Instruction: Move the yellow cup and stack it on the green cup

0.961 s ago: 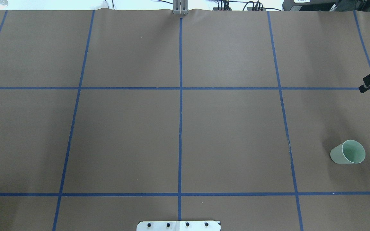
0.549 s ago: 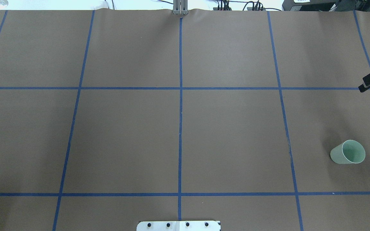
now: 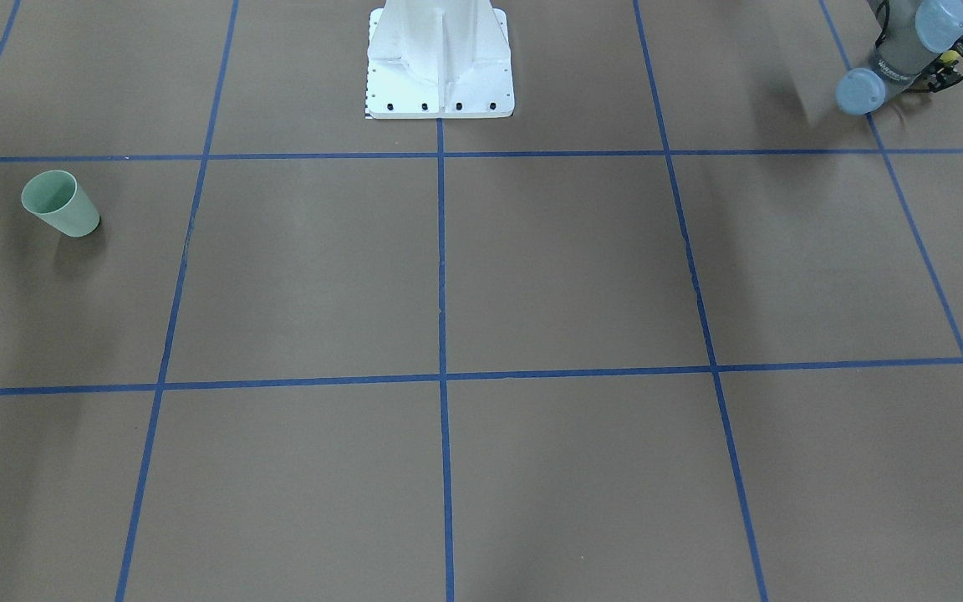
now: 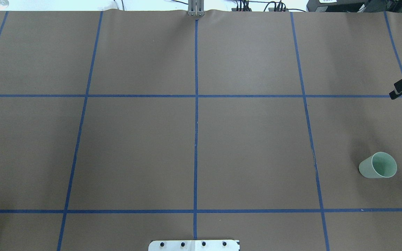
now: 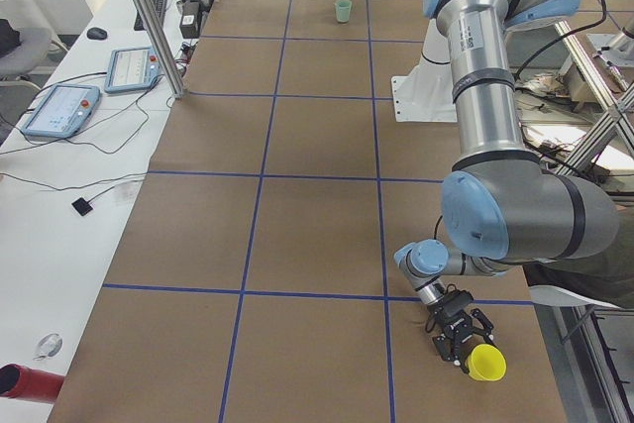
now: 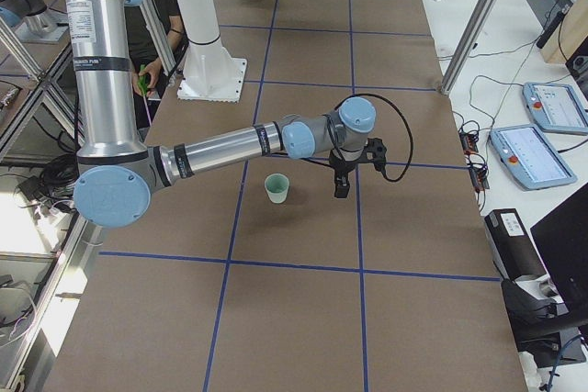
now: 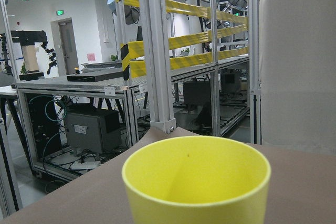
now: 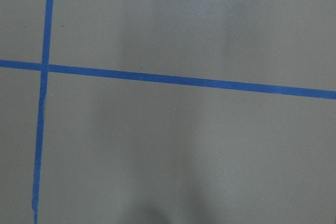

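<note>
Bare table (image 4: 250,146) lies all round the green cup (image 4: 378,165); the right pincer (image 6: 342,188) hangs near it.

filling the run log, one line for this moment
left gripper at yellow cup, grip unclear | right gripper beside green cup, apart | cups not stacked

Robotics lab: aluminium framing (image 7: 157,51), teach pendants (image 5: 61,109) (gridded table (image 4: 134,146)).
</note>
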